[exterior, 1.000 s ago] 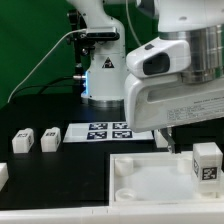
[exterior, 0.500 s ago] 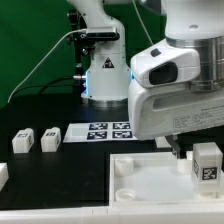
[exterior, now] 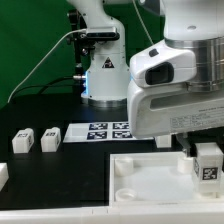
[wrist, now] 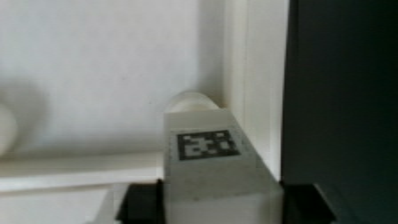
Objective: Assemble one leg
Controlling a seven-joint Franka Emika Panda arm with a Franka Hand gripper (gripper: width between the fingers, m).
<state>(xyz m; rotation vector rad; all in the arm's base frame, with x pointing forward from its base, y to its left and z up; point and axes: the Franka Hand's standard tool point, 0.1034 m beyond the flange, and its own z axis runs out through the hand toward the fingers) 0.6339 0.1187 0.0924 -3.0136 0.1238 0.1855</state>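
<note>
A leg (exterior: 208, 162), a small white block with a square marker, stands upright on the near right corner of the large white panel (exterior: 140, 180). My gripper (exterior: 203, 152) is down over the leg's upper part, with one dark finger (exterior: 190, 150) showing on its left. In the wrist view the leg (wrist: 214, 150) fills the gap of the gripper (wrist: 222, 206). Both dark fingers (wrist: 143, 205) lie against its sides with no gap showing. The leg's far end meets the panel (wrist: 89, 90) near its edge.
Two more legs (exterior: 22, 142) (exterior: 49, 139) lie on the black table at the exterior view's left, and a third white part (exterior: 2, 172) is cut off at the left edge. The marker board (exterior: 108, 130) lies behind the panel. The arm's base (exterior: 103, 70) stands at the back.
The hand has swung toward the exterior view's right and slightly down, bringing its finger up against the leg. The leg and the panel have not moved.
</note>
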